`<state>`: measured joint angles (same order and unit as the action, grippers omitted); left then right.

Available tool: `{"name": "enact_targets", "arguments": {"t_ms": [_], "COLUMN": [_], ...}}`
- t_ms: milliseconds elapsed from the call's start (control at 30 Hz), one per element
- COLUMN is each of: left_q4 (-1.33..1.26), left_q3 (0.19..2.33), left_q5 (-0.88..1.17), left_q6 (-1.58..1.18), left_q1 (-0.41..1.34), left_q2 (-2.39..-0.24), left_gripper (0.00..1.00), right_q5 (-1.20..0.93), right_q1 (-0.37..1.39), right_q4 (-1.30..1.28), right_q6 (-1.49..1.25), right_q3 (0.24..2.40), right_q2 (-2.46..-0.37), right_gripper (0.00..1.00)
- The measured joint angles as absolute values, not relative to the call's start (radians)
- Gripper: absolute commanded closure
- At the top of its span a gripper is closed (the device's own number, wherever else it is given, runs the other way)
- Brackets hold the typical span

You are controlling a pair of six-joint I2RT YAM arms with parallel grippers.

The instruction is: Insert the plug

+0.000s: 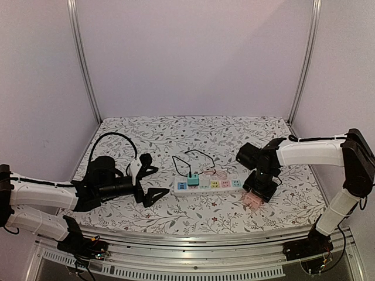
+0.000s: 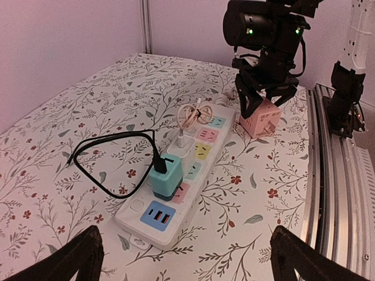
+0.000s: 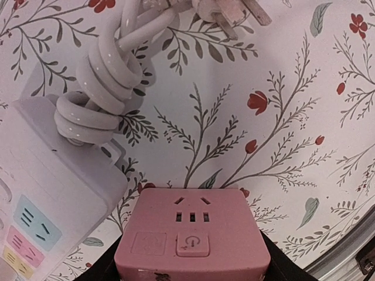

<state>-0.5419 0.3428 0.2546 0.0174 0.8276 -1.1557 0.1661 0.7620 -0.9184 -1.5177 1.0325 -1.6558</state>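
The plug is a pink cube adapter (image 3: 193, 234) with prongs on one side (image 2: 262, 117). It rests on the flowered table just past the far end of the white power strip (image 2: 137, 206). My right gripper (image 3: 191, 266) comes down over it, shut on the pink cube, with a black finger (image 3: 103, 270) pressed against each side. In the top view the right gripper (image 1: 261, 191) stands at the strip's right end (image 1: 208, 185). My left gripper (image 2: 187, 263) is open and holds nothing, facing the strip's near end from a distance (image 1: 153, 182).
A teal charger (image 2: 166, 175) with a looped black cable (image 2: 94, 146) sits plugged into the strip near its USB end. The strip's coiled white cord (image 3: 111, 76) and its own plug (image 3: 234, 12) lie beside the pink cube. A metal rail (image 2: 334, 175) runs along the table edge.
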Motion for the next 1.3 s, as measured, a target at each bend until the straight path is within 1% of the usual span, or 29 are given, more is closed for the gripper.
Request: {"name": "enact_targets", "arguments": {"t_ms": [133, 167, 233, 267, 300, 467, 567, 700, 767, 900, 1000, 1100, 1233, 1300], "left_q4": [-0.542, -0.542, -0.542, -0.542, -0.542, -0.542, -0.542, -0.528, -0.505, -0.422, -0.312, -0.192, -0.076, -0.044], "left_q3": [0.343, 0.343, 0.343, 0.343, 0.343, 0.343, 0.343, 0.362, 0.39, 0.471, 0.572, 0.685, 0.825, 0.877], "left_q5": [0.255, 0.256, 0.259, 0.261, 0.264, 0.281, 0.292, 0.317, 0.344, 0.429, 0.498, 0.569, 0.668, 0.709], "left_q6": [0.017, 0.015, 0.013, 0.012, 0.01, 0.01, 0.015, 0.046, 0.078, 0.136, 0.171, 0.191, 0.189, 0.185], "left_q1": [0.828, 0.828, 0.828, 0.828, 0.828, 0.828, 0.829, 0.828, 0.828, 0.823, 0.816, 0.805, 0.799, 0.8], "left_q2": [-1.156, -1.156, -1.156, -1.156, -1.156, -1.156, -1.156, -1.156, -1.156, -1.156, -1.156, -1.156, -1.17, -1.181], "left_gripper": [0.0, 0.01, 0.0, 0.01, 0.01, 0.01, 0.01, 0.01, 0.0, 0.01, 0.0, 0.0, 0.01, 0.01], "right_q5": [0.172, 0.174, 0.175, 0.177, 0.178, 0.197, 0.212, 0.166, 0.107, -0.046, -0.196, -0.358, -0.573, -0.64], "right_q1": [0.766, 0.767, 0.77, 0.772, 0.776, 0.801, 0.839, 0.896, 0.91, 0.912, 0.912, 0.912, 0.911, 0.912], "right_q4": [-0.914, -0.912, -0.907, -0.902, -0.895, -0.871, -0.854, -0.736, -0.619, -0.347, -0.22, -0.166, -0.14, -0.126], "right_q6": [-1.504, -1.497, -1.474, -1.453, -1.429, -1.258, -1.084, -0.827, -0.687, -0.397, -0.138, 0.099, 0.31, 0.376], "right_q3": [1.032, 1.032, 1.031, 1.029, 1.028, 1.036, 1.069, 1.093, 1.074, 0.954, 0.897, 0.918, 1.031, 1.074], "right_q2": [-1.656, -1.655, -1.653, -1.65, -1.647, -1.592, -1.525, -1.414, -1.343, -1.188, -1.13, -1.137, -1.201, -1.224], "right_gripper": [0.71, 0.77, 0.92, 0.99, 1.0, 1.0, 1.0, 1.0, 1.0, 1.0, 1.0, 1.0, 1.0, 1.0]}}
